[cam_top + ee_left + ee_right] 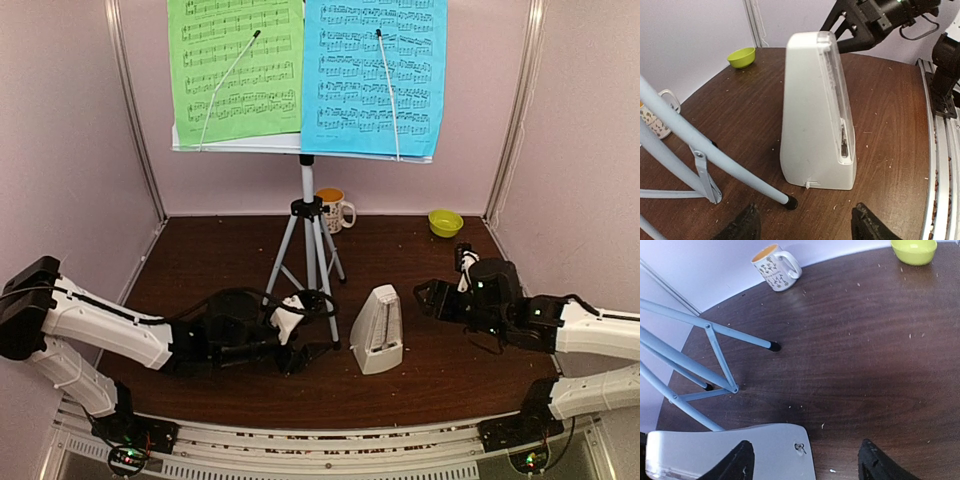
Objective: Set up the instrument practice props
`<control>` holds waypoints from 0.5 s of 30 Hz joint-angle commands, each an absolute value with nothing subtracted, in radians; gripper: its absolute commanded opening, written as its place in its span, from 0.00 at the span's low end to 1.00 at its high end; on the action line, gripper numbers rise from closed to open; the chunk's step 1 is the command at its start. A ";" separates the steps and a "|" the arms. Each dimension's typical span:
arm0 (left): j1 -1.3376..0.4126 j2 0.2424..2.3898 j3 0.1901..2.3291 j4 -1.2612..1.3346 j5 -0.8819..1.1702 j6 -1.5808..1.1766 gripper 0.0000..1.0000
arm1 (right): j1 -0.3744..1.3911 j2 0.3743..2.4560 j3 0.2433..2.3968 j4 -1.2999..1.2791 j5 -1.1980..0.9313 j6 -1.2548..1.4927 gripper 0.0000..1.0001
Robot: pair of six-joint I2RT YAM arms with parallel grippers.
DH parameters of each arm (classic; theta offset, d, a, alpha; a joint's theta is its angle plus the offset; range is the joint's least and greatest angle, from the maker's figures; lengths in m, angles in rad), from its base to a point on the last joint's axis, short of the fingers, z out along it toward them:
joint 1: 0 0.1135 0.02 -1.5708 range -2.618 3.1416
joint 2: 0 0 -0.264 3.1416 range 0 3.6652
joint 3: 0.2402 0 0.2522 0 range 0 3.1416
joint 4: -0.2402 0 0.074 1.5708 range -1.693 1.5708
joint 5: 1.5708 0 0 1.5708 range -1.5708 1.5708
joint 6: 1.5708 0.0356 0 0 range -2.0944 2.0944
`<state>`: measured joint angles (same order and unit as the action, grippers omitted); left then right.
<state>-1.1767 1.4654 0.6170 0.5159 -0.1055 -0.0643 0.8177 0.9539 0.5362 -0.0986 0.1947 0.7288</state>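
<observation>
— Where is the white plastic pyramid metronome (380, 330) found?
— It is stood upright on the dark wooden table (450, 370), just right of the silver tripod (308, 240), its smooth clear cover (835, 100) turned to the near side.
— How are the pincers held?
— The left gripper (805, 227) and the right gripper (805, 462) are both spread, with nothing pinched. The metronome is flanked by them, and the right is judged nearer.

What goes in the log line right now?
music stand: upright, holds green sheet and blue sheet | metronome: standing on table, not held | left gripper: open, empty | right gripper: open, empty
</observation>
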 commanded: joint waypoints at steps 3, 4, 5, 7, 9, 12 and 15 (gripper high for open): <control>-1.167 1.485 0.671 0.521 -0.034 -0.066 0.59 | 0.752 1.046 0.429 0.021 0.041 0.706 0.54; -1.166 1.483 0.671 0.519 -0.034 -0.067 0.59 | 0.749 1.064 0.417 0.039 0.030 0.707 0.51; -1.165 1.481 0.670 0.517 -0.035 -0.069 0.58 | 0.747 1.083 0.409 0.058 0.018 0.703 0.48; -1.163 1.477 0.669 0.515 -0.035 -0.071 0.58 | 0.747 1.121 0.399 0.102 -0.009 0.706 0.43; -1.161 1.476 0.666 0.515 -0.035 -0.079 0.58 | 0.748 1.165 0.389 0.161 -0.057 0.710 0.41; -1.154 1.462 0.661 0.522 -0.031 -0.105 0.59 | 0.756 1.234 0.368 0.264 -0.129 0.725 0.38; -1.149 1.438 0.658 0.529 -0.036 -0.147 0.64 | 0.787 1.274 0.358 0.316 -0.148 0.743 0.37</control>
<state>-1.1610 1.4807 0.6464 0.4961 -0.0444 -0.0872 0.7589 1.2369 0.3801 0.1707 -0.0719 0.7155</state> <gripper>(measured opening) 0.608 0.376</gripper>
